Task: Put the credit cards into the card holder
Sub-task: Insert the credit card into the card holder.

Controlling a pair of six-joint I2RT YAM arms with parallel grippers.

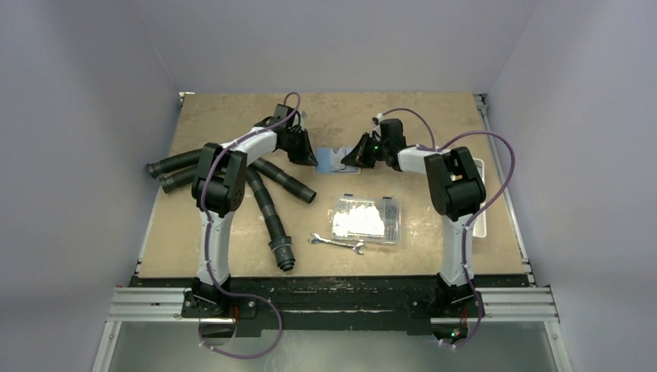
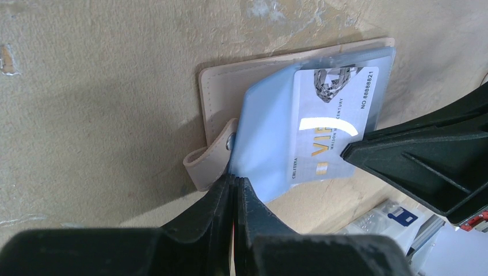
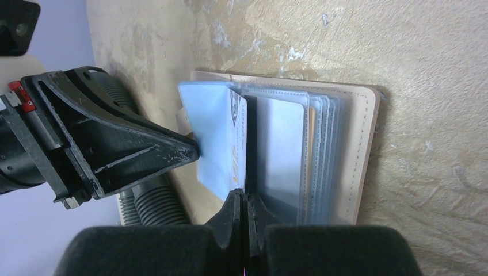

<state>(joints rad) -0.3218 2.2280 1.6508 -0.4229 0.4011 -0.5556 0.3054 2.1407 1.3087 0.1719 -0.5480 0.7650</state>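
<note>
Card holder [image 1: 331, 159] lies open on the table [image 1: 232, 124], directly between the left claw [image 1: 312, 160] and the right claw [image 1: 352, 158], whose tips both reach its edges. A clear box [image 1: 366, 219] and a wrench [image 1: 337, 243] lie well behind the right claw, toward the bases. Black hoses [image 1: 267, 201] lie beside the left arm.

Left wrist view: the left claw is clenched on the near edge of a light-blue plastic sleeve, which stands tilted just ahead of its tips. A printed card [image 2: 331, 121] sits just beyond, to the right, over the holder's tan cover. The right claw's tip touches it. A snap strap [image 2: 204, 167] lies just left of the fingertips.

Right wrist view: the right claw is clenched on the printed card's near edge. Clear sleeves [image 3: 282, 155] fan out ahead and to its right. The left claw grips the light-blue sleeve on the left.
</note>
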